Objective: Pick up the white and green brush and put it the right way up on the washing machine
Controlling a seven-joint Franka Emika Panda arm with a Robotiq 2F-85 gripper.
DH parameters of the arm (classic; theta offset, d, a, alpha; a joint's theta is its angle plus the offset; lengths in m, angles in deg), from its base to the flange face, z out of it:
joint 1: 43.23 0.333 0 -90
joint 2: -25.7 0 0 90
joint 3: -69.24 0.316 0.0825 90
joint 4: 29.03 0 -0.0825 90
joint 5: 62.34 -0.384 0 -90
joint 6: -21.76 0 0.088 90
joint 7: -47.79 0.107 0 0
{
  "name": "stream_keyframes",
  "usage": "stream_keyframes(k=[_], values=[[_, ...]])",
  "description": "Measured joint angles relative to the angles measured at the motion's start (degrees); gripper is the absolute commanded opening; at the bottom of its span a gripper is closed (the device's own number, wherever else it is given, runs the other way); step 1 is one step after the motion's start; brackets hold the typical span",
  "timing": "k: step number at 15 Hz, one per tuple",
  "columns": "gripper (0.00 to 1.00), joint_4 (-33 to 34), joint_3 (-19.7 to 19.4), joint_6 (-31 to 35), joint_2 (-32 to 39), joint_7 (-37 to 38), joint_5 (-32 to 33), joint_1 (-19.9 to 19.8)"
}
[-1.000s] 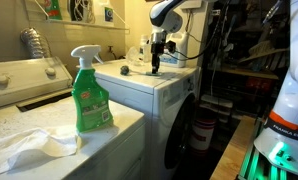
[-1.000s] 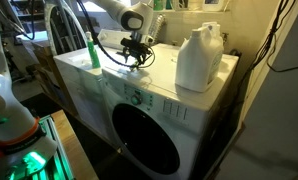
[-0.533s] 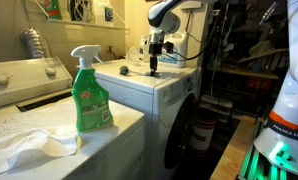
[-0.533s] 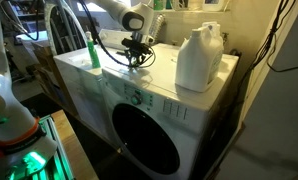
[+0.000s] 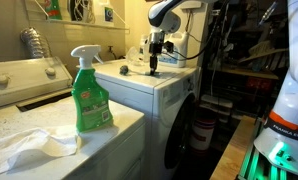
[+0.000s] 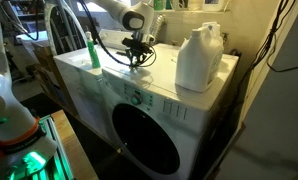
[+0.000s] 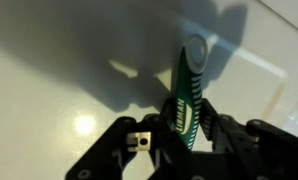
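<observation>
One target, the white and green brush (image 7: 192, 75): on the top of the washing machine (image 6: 159, 75), mid-surface.
Change: jaws closed on the brush across the last second; arm moved slightly down and sideways.
Gripper (image 7: 189, 128): directly above the brush, fingers clenched on its green handle.

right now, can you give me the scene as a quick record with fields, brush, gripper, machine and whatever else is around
brush: white and green brush, green part with lettering showing, between the jaws
gripper: gripper low over the machine's top, jaws closed on the brush
surface: washing machine, flat white top, round dark door on its front
also on top: white jug, upright, apart from the gripper
elsewhere: green spray bottle and white cloth on a separate white surface
brush right way up: cannot tell from these views
</observation>
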Motion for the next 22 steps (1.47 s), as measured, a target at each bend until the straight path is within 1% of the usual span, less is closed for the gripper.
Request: stream_keyframes(k=[2, 6, 9, 14, 17, 22], values=[[0.08, -0.02, -0.01, 1.76, -0.69, 1.64, 1.16, 0.05], [0.08, -0.21, -0.01, 4.87, -3.32, 6.17, 6.18, 0.32], [0.08, -0.29, 0.00, 5.92, -5.23, 9.95, 10.86, 0.78], [0.08, -0.77, 0.00, 8.22, -7.29, 17.41, 20.77, 2.28], [0.08, -1.42, -0.03, 11.69, -8.17, 22.92, 29.37, 3.41], [0.08, -3.42, -0.14, 17.39, -9.19, 34.18, 49.17, 5.66]])
